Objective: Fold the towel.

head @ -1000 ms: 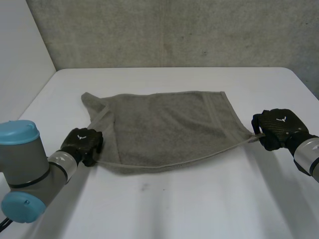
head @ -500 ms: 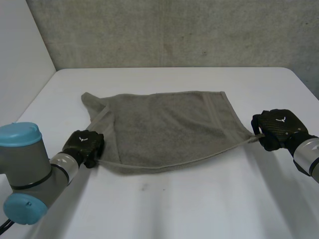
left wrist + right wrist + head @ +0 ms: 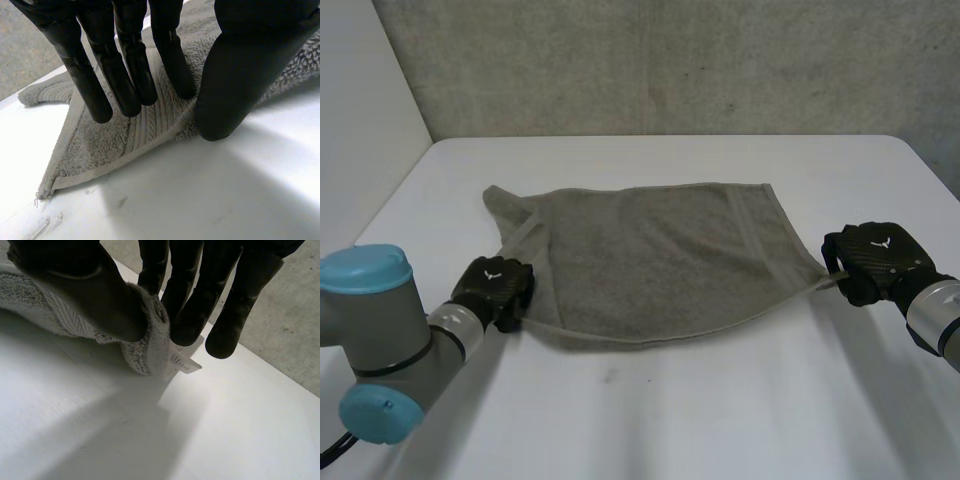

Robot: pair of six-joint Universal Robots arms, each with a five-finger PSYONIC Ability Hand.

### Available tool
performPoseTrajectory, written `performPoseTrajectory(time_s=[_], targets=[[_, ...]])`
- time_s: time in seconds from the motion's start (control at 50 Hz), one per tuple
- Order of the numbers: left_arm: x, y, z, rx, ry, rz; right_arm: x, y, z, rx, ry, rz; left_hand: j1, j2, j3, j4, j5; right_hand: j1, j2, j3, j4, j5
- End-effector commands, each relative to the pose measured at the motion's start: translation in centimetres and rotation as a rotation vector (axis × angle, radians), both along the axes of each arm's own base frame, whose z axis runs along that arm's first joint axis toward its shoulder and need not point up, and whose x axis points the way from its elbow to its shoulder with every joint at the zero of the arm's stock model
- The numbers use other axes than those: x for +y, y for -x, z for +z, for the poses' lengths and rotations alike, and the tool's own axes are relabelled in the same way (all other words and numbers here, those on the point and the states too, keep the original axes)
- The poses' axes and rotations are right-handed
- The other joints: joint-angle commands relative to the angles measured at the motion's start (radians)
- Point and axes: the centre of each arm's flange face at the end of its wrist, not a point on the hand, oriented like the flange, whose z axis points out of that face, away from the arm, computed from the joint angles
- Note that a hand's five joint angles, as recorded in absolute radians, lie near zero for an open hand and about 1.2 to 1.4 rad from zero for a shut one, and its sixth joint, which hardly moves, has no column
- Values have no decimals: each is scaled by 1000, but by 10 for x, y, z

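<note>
At the head view's lower left and right edge, our left hand (image 3: 492,290) and right hand (image 3: 872,258) each pinch a near corner of the towel (image 3: 650,260), thumb against fingers; its long axis runs crosswise between them, the cloth lying toward the frame's top on the white table (image 3: 720,410).

Lab or test bench: plain white table (image 3: 720,420), bare concrete wall (image 3: 670,60), grey robot arm (image 3: 380,345)

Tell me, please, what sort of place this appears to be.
Likely a robotics test bench: a white table, a concrete wall behind, and the left hand and right hand pinching a grey towel.
</note>
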Motion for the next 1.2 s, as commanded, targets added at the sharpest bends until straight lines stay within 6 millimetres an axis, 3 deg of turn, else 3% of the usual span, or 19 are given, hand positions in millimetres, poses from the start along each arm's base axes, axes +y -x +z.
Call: performPoseTrajectory(time_s=[0.02, 0.18, 0.26, 0.28, 0.3, 0.34, 0.38, 0.44, 0.48, 0.64, 0.74, 0.88, 0.98, 1.02, 1.04, 1.08, 1.1, 1.14, 1.2], targets=[[-5, 1, -2, 2, 6, 2, 0, 0, 0, 0, 3, -1, 383, 384, 384, 384, 387, 58, 68, 54, 56, 54], [-3, 0, 10, 9, 26, 11, -2, 1, 6, 5, 22, -11, 463, 464, 464, 465, 467, 58, 68, 54, 56, 54], [8, -10, 49, 14, 107, 31, -4, 3, 12, 4, 35, -18, 463, 464, 464, 465, 467, 58, 68, 54, 56, 54], [8, -10, 49, 14, 107, 31, -3, 2, 19, 10, 53, -16, 463, 464, 464, 465, 467, 58, 68, 54, 56, 54], [16, -11, 59, 16, 120, 27, -3, 2, 19, 10, 53, -16, 463, 464, 464, 465, 467, 58, 68, 54, 56, 54], [24, -13, 72, 19, 140, 27, 6, 2, 45, 12, 94, -14, 463, 464, 464, 465, 467, 58, 68, 54, 56, 54], [46, -16, 102, 12, 179, 14, 11, 2, 54, 12, 99, -13, 463, 464, 464, 465, 467, 58, 68, 54, 56, 54], [58, -20, 114, 2, 181, 16, 19, 1, 68, 11, 106, -8, 463, 464, 464, 465, 467, 58, 68, 54, 56, 54], [81, -27, 125, -26, 150, 16, 22, 1, 73, 14, 111, -9, 463, 464, 464, 465, 467, 58, 68, 54, 56, 54], [121, -45, 132, -216, 99, 41, 35, 2, 86, 72, 97, 0, 463, 464, 464, 465, 467, 58, 68, 54, 56, 54], [126, -52, 128, -319, 105, 63, 41, 3, 84, 129, 68, 16, 463, 464, 464, 465, 467, 58, 68, 54, 56, 54], [116, -51, 121, -323, 116, 70, 41, 3, 80, 149, 48, 25, 463, 464, 464, 465, 467, 58, 68, 54, 56, 54], [94, -45, 101, -324, 115, 60, 39, 3, 82, 149, 45, 27, 463, 464, 464, 465, 467, 58, 68, 54, 56, 54], [73, -40, 91, -320, 144, 63, 35, 2, 83, 149, 49, 24, 463, 464, 464, 465, 467, 58, 68, 54, 56, 54], [72, -40, 91, -320, 144, 63, 28, 2, 83, 148, 51, 24, 463, 464, 464, 465, 467, 58, 68, 54, 56, 54], [44, -30, 85, -306, 194, 60, 21, 1, 80, 146, 45, 28, 463, 464, 464, 465, 467, 58, 68, 54, 56, 54], [44, -30, 85, -306, 194, 60, 13, 0, 78, 142, 36, 29, 463, 464, 464, 465, 467, 58, 68, 54, 56, 54], [16, -20, 80, -291, 234, 55, 4, -1, 74, 140, 29, 26, 463, 464, 464, 465, 467, 58, 68, 54, 56, 54], [1, -16, 78, -285, 250, 52, -16, -8, 62, 145, 15, 9, 463, 464, 464, 465, 467, 58, 68, 54, 56, 54]])
